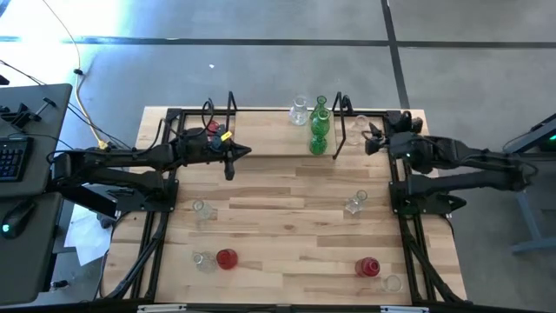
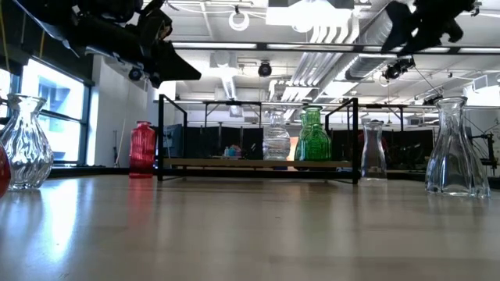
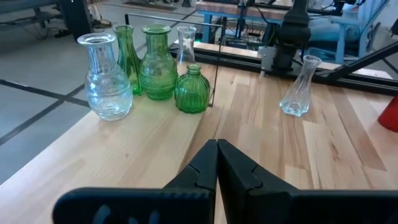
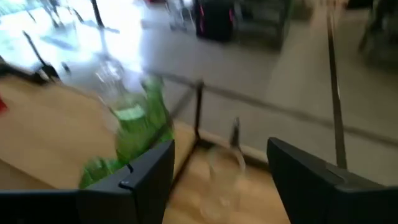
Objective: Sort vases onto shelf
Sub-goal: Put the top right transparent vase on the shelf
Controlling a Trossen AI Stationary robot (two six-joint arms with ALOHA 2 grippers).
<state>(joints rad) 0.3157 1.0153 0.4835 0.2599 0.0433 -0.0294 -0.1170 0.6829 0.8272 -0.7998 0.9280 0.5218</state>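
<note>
Light-wood plank counter (image 1: 287,222) on a grey concrete floor (image 1: 261,69). Yellow cable (image 1: 84,109) trails across the floor past the counter's left side. Dark desk with keyboard (image 1: 10,158) at far left. Ceiling ducts (image 2: 328,35) overhead.

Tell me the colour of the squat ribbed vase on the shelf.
Green, clearest in the left wrist view.

The vases (image 3: 158,62) were glossy ribbed glass; the shelf (image 3: 130,146) was smooth matt wood with black wire frames (image 2: 258,140).
</note>
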